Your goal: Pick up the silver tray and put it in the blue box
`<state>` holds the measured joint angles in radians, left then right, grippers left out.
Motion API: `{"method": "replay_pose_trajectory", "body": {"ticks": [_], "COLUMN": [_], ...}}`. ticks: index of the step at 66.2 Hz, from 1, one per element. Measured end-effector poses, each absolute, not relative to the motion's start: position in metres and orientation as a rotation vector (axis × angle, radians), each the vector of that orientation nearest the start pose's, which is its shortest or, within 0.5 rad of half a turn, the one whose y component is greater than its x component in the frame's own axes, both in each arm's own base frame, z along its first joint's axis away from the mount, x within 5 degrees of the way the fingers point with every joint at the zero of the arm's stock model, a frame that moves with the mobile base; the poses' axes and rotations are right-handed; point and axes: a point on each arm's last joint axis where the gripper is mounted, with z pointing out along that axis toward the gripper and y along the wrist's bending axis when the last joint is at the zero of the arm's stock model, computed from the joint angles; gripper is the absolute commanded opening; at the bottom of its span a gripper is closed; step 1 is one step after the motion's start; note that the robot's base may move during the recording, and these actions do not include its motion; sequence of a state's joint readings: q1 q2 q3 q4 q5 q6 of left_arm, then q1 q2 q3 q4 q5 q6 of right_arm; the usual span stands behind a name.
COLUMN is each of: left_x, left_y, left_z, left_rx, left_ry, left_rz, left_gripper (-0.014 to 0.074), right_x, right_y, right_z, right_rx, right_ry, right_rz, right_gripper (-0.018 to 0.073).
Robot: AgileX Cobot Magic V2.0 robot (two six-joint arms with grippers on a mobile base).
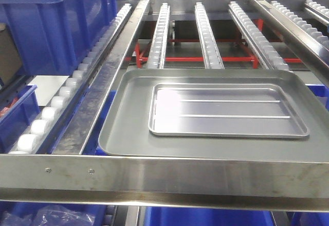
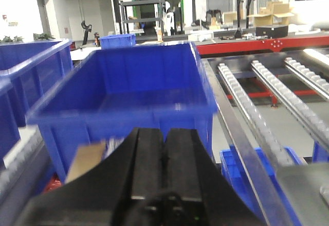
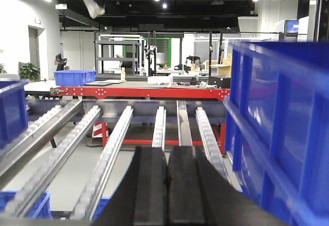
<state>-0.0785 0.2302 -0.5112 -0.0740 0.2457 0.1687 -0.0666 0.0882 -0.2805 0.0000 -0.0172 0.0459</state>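
Black left pincer [image 2: 165,136] closed, empty, level before blue box [image 2: 123,120]; right pincer [image 3: 167,154] likewise closed, empty

Matte black left end effector [image 2: 164,135] and right end effector [image 3: 167,153], each two flat slab-like fingers [image 2: 148,159].

Small tray [image 1: 229,111]: lies flat on the floor of the large tray [image 1: 128,128].
Large tray: on the roller rails [image 1: 208,35], just behind the front crossbar [image 1: 164,177].
Box [image 1: 56,25]: rear left, across a divider rail [image 1: 110,79] from both trays.
Second bin [image 1: 18,115]: lower left, below the box.
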Motion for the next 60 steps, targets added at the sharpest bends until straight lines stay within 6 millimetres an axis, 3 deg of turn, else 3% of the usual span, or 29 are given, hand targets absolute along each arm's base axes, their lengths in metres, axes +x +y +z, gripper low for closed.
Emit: {"method": "replay_pose_trajectory", "body": {"ticks": [6, 11, 20, 28, 40, 53, 60], "left_x": [0.062, 0.086, 0.125, 0.157, 0.182, 0.185, 0.189], "left_y": [-0.008, -0.011, -0.022, -0.042, -0.101, -0.186, -0.212], "left_z": [0.381, 0.396, 0.397, 0.382, 0.365, 0.359, 0.356], "left_rx": [0.149, 0.148, 0.179, 0.264, 0.524, 0.786, 0.845], "left_ry": [1.511, 1.605, 1.738, 1.856, 1.933, 1.858, 1.862], "left_rz": [-0.015, -0.052, -0.135, -0.216, -0.376, -0.558, -0.588], "left_gripper": [-0.0010, 0.0093, 0.0239, 0.0254, 0.0253, 0.0253, 0.0253], "right_x": [0.058, 0.075, 0.107, 0.134, 0.166, 0.197, 0.212], "right_y": [-0.004, -0.005, -0.007, -0.008, 0.007, 0.039, 0.047], "right_z": [0.321, 0.332, 0.344, 0.351, 0.358, 0.357, 0.350], "right_rx": [0.075, 0.079, 0.085, 0.086, 0.002, -0.150, -0.175], "right_ry": [1.334, 1.398, 1.504, 1.609, 1.822, 2.039, 2.133], "right_rz": [-0.018, -0.017, -0.017, -0.011, 0.064, 0.150, 0.163], "right_gripper": [0.0118, 0.0225, 0.0403, 0.0430, 0.0426, 0.0426, 0.0426]}}
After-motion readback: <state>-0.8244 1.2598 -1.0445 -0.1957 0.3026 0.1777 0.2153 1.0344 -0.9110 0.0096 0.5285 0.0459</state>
